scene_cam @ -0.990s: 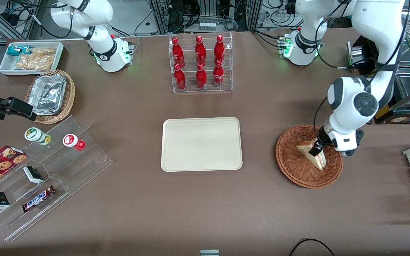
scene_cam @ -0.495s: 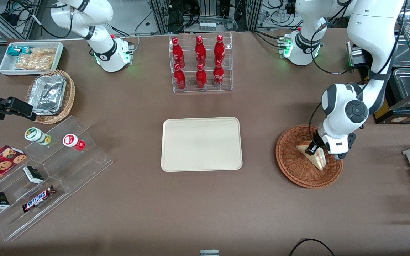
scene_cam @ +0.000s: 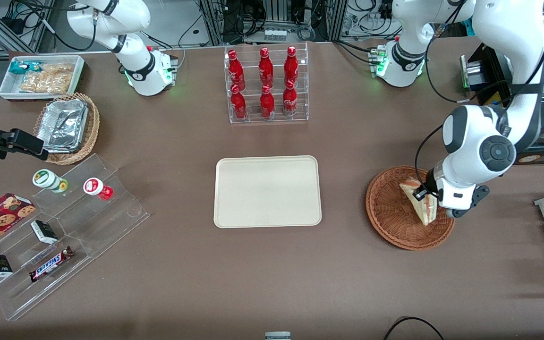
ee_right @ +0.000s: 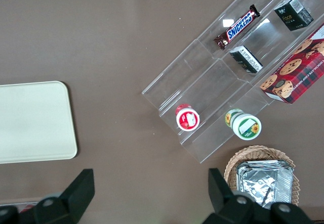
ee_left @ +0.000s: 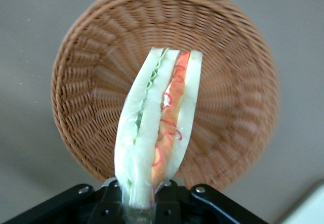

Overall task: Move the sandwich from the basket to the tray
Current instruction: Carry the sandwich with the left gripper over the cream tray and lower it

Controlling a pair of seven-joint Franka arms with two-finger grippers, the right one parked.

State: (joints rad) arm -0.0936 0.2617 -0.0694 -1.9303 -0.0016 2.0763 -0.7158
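Our end effector [scene_cam: 424, 192] was pinching the sandwich [ee_left: 154, 128] by one corner, held above the basket [scene_cam: 395, 222]. To do this well, we judged we should hold firm and carry it level toward the tray [scene_cam: 267, 191], lowering gently.

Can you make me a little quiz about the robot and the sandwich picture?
1. True or false: the gripper is shut on the sandwich.
2. Over which thing does the sandwich hang: A the basket, B the tray, C the bottle rack?
3. Fill in: the tray has ___ on it.

Key: 1 true, the wrist view shows the sandwich clamped at its end. 2 A. 3 nothing.
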